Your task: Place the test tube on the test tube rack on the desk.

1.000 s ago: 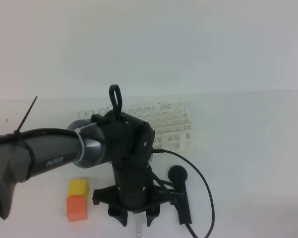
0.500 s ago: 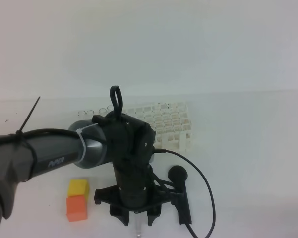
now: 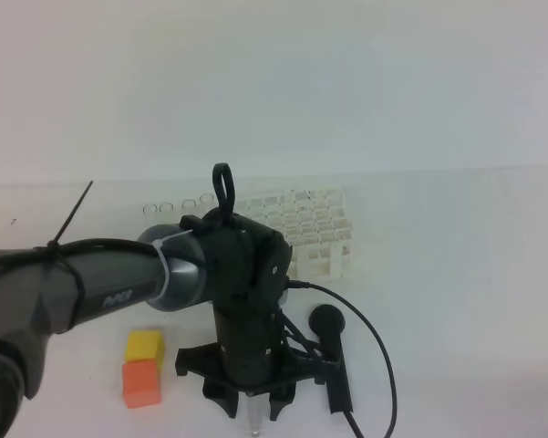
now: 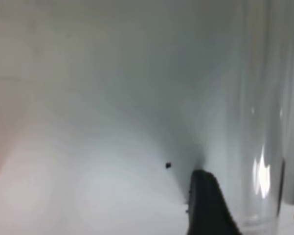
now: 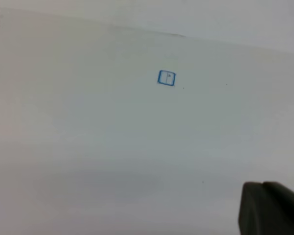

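i have the left arm [image 3: 100, 292] reaching in from the left edge of the high view, its wrist bent straight down over the near part of the table [image 3: 456, 274]. the left pincer [image 3: 253, 411] points at the tabletop, its two dark fingers [image 3: 221, 398] standing apart with the test tube [image 3: 253, 422] between them — only a short clear stub of it shows below the pincer at the bottom edge. from the left wrist camera the test tube [image 4: 261, 122] fills the right side as a tall clear cylinder running up the picture, with one dark fingertip [image 4: 208, 203] just beside its left wall; i cannot tell whether the finger touches the glass, nor whether the pincer has a hold on it.

the test tube rack [image 3: 310, 233] sits farther back on the table, behind the arm's wrist, partly hidden by it. a row of small clear rings [image 3: 178, 204] lies just left of the rack. near the left of the pincer a yellow block [image 3: 144, 346] rests against an orange block [image 3: 141, 383]. a black cable [image 3: 369, 338] loops off the wrist to the right.

the right pincer does not show in the high view; the right wrist camera gives only a dark corner [image 5: 271, 208] of it at the lower right over bare table, with a small blue square mark [image 5: 166, 78] farther off — it is closed with nothing in it.
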Motion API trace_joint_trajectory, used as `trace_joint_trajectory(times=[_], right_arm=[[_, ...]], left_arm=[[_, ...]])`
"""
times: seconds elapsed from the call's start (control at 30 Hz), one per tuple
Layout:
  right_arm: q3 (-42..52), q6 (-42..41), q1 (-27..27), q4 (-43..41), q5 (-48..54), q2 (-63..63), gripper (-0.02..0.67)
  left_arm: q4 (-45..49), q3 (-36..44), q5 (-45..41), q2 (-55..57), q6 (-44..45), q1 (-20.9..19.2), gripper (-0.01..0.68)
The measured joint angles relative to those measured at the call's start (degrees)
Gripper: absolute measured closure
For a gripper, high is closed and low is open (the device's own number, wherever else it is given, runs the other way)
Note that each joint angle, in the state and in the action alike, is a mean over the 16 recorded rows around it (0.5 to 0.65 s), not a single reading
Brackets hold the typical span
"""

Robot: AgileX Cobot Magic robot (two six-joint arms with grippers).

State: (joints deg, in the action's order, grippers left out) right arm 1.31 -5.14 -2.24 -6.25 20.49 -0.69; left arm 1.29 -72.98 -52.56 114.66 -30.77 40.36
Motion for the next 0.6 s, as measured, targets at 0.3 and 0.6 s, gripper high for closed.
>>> trace_joint_trajectory(times=[0.3,0.6], right_arm=[[0.00,0.00,0.00,0.00,0.00,0.00,0.650],[0.00,0.00,0.00,0.00,0.00,0.00,0.650]], left_arm=[[0.94,-0.58,-0.99,-0.06,1.84,0.15,0.608],[4.41,-1.51,-2.67,-5.14,6.04,0.15,0.673]])
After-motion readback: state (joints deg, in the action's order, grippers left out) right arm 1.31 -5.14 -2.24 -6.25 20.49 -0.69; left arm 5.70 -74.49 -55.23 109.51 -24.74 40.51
